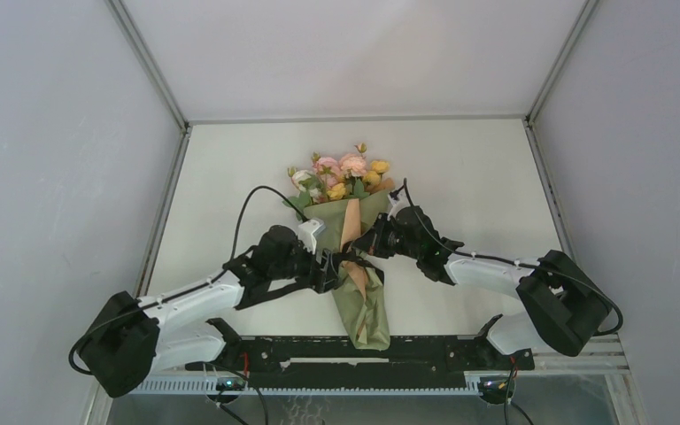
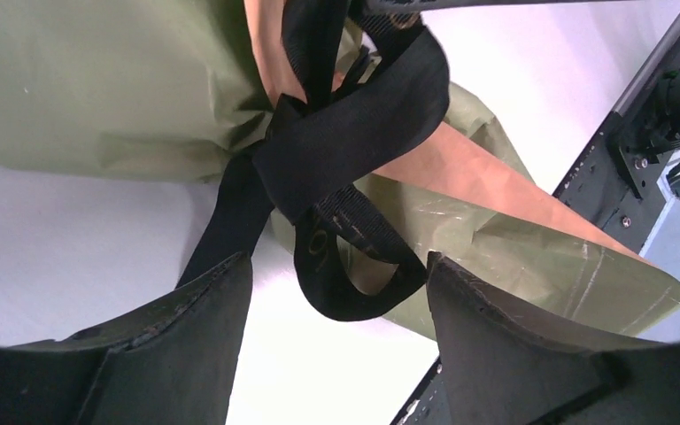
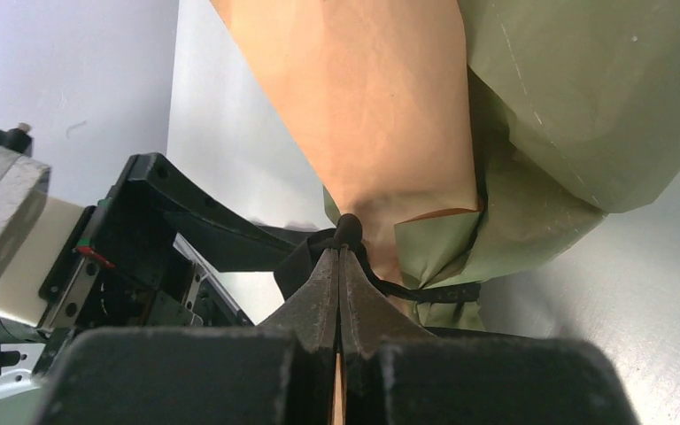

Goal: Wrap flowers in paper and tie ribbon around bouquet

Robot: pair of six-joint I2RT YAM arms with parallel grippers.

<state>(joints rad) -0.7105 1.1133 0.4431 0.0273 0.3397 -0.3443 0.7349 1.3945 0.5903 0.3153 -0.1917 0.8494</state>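
The bouquet lies along the middle of the table, its pink and yellow flowers (image 1: 345,173) at the far end. The olive paper (image 1: 365,305) forms a cone with a tan-orange strip (image 1: 351,232) showing. A black ribbon (image 2: 345,150) crosses the cone's waist, and one loop of it hangs between my left fingers (image 2: 221,301). The left gripper (image 2: 338,258) is open, its jaws wide apart and touching nothing. My right gripper (image 3: 341,246) is shut on a bunched piece of ribbon (image 3: 347,227) against the paper (image 3: 584,88). In the top view both grippers, left (image 1: 328,266) and right (image 1: 370,243), flank the waist.
A black mounting rail (image 1: 354,350) runs along the near table edge under the cone's tip and also shows in the left wrist view as the rail (image 2: 637,133). Grey enclosure walls stand left, right and behind. The left arm's body (image 3: 142,239) sits close beside my right gripper.
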